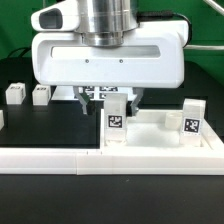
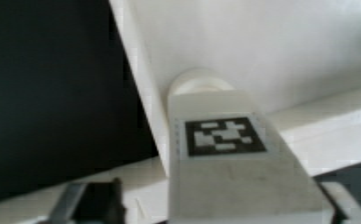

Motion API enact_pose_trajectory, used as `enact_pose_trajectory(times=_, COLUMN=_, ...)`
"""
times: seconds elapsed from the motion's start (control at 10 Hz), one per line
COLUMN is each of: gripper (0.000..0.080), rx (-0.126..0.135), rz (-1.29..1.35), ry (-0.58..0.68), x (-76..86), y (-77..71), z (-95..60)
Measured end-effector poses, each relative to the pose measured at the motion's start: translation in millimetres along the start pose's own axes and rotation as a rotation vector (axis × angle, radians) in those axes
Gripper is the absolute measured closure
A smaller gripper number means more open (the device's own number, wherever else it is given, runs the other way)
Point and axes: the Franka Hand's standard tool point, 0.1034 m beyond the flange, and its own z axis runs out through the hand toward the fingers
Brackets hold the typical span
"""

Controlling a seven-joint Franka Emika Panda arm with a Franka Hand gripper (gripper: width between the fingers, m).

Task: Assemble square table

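We see the gripper (image 1: 110,100) low over the square top (image 1: 150,136). Its two fingers (image 2: 92,200) are on both sides of one white leg (image 1: 116,122). This leg stands upright and shows a black-and-white tag. It is at the end of the square top on the exterior view's left.

In the wrist view a gap shows between one finger and the leg, while the other finger is very near to it. The gripper does not press on the leg yet and is only around it.

A second leg (image 1: 190,118), also with a tag, stands upright at the other end of the square top. Two more legs (image 1: 13,95) lie on the black table (image 1: 40,130), well apart from the top, on the exterior view's left. A long low rail (image 1: 60,160) lies in front.
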Motion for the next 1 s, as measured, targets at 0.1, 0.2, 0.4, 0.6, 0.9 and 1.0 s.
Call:
enact_pose_trajectory(times=0.1, gripper=0.0471, rx=0.000, rz=0.086, ry=0.000, x=-0.2, y=-0.1, z=0.4)
enact_pose_trajectory(times=0.2, gripper=0.0509, rx=-0.001, rz=0.156, ry=-0.001, x=-0.3, y=0.1, z=0.7)
enact_pose_trajectory(times=0.4, gripper=0.0509, rx=-0.001, rz=0.294, ry=-0.001, x=-0.4, y=0.0, z=1.0)
enact_pose_trajectory(times=0.6, gripper=0.0509, rx=0.004, rz=0.484, ry=0.030, x=0.8, y=0.5, z=2.5)
enact_pose_trajectory(times=0.9, gripper=0.0509, rx=0.001, rz=0.850, ry=0.017, x=-1.0, y=2.9, z=2.8)
enact_pose_trajectory(times=1.0, gripper=0.0509, rx=0.004, rz=1.018, ry=0.015, x=-2.6, y=3.0, z=3.0)
